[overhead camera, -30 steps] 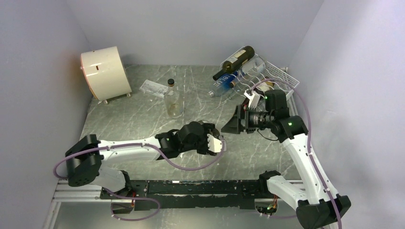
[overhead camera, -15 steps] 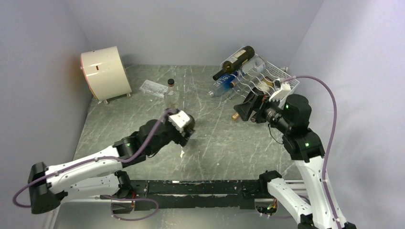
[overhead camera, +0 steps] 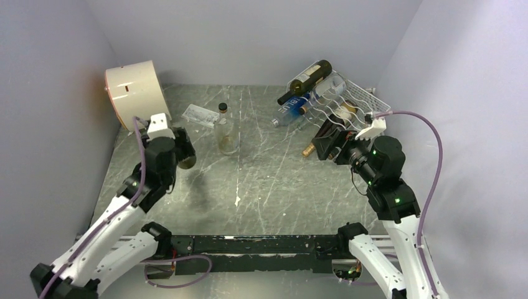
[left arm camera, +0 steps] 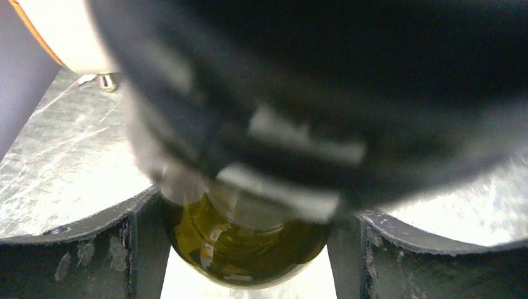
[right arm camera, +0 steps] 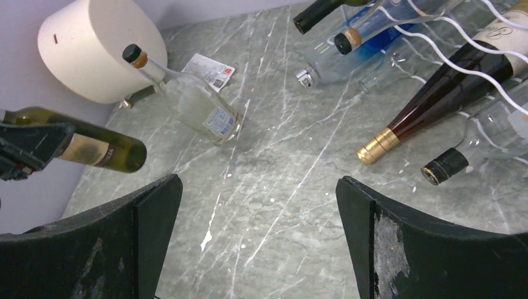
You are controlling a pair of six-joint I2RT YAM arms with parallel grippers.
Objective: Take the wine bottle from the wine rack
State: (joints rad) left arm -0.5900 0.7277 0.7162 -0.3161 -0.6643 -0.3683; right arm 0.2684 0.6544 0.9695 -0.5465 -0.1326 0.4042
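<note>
One olive-green wine bottle (right arm camera: 103, 151) stood nearly upright in the clamped left gripper (left arm camera: 246, 249) above the left of the table (overhead camera: 280, 187), well apart from the wine rack (overhead camera: 367, 103), near which the right gripper (right arm camera: 258, 243) gaped empty.

robot lab cell: plain grey walls (overhead camera: 249, 37), marbled table (overhead camera: 280, 187), mounting rail (overhead camera: 249, 244).

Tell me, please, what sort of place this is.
Probably a robotics test cell: plain walls box in a marble-patterned table, the left arm and right arm are mounted on a metal rail, and a stocked wine rack serves as a prop.
</note>
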